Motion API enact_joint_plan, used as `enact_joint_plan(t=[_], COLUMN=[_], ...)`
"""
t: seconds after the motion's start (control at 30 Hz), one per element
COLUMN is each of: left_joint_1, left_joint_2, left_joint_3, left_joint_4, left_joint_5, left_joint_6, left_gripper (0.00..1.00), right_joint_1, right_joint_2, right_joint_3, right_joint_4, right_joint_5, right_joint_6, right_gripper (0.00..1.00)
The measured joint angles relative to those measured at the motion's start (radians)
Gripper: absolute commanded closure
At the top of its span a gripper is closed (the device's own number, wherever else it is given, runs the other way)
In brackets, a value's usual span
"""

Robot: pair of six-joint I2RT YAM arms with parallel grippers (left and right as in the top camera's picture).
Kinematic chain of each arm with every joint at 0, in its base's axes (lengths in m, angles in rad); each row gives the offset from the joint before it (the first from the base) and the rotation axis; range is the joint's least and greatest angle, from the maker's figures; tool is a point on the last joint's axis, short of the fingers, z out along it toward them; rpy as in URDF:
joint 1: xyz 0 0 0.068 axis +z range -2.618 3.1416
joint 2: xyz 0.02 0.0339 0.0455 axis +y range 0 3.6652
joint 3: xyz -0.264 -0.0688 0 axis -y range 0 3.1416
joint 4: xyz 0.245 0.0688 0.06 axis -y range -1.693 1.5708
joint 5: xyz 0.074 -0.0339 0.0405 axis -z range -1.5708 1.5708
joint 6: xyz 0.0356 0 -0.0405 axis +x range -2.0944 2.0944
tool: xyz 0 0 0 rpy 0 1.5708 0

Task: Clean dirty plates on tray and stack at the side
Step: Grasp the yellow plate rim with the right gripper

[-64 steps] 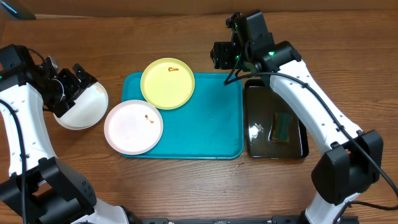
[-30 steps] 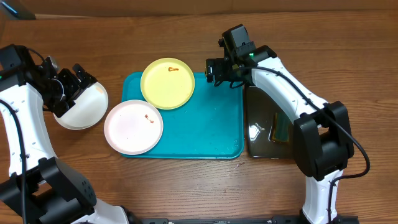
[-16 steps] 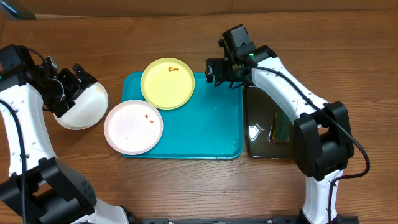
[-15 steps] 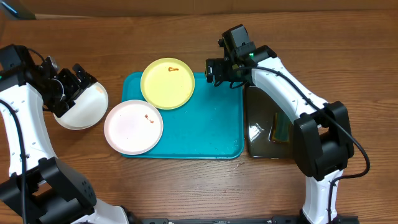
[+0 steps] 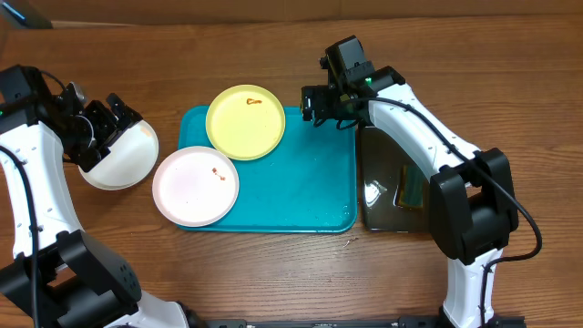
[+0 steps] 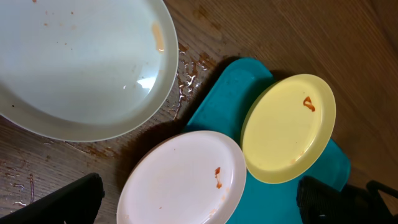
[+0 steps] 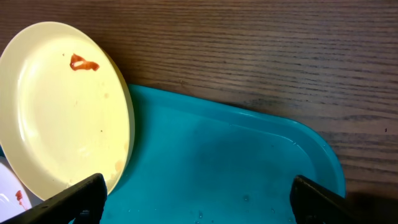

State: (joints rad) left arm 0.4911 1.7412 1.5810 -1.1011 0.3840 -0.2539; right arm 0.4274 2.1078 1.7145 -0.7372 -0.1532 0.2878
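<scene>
Nearest, at lower left, a smeared white plate (image 5: 195, 186) overlaps the left rim of the turquoise tray (image 5: 301, 182); the yellow plate (image 5: 245, 121) sits on its upper-left corner. A third plate (image 5: 118, 157), white, lies on the desk (image 5: 273, 273) at far left by the left jaws, spread wide. The right jaws, also spread, hover at the tray's upper edge.

Yellow plate (image 5: 245, 122), white plate (image 5: 195, 186) overhang tray (image 5: 301, 182); 2nd white plate (image 5: 126, 160) off-tray.

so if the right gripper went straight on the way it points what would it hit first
Probably the bare floor of the tray, just right of the yellow plate; depth is hard to judge.
</scene>
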Motion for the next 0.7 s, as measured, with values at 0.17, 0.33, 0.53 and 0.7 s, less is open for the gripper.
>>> enact_joint_plan(t=[0.17,0.33,0.53,0.7], left_joint_1=[0.000,0.000,0.000,0.000], left_joint_2=[0.000,0.000,0.000,0.000], left_joint_3=[0.000,0.000,0.000,0.000], left_joint_4=[0.000,0.000,0.000,0.000], left_joint_5=[0.000,0.000,0.000,0.000], left_joint_6=[0.000,0.000,0.000,0.000], left_gripper=[0.00,0.00,0.00,0.00], right_joint_1=[0.000,0.000,0.000,0.000], right_joint_2=[0.000,0.000,0.000,0.000], right_joint_3=[0.000,0.000,0.000,0.000], right_joint_4=[-0.004,-0.020,-0.018,-0.018], right_joint_5=[0.000,0.000,0.000,0.000], right_joint_6=[0.000,0.000,0.000,0.000], right_gripper=[0.04,0.04,0.05,0.05])
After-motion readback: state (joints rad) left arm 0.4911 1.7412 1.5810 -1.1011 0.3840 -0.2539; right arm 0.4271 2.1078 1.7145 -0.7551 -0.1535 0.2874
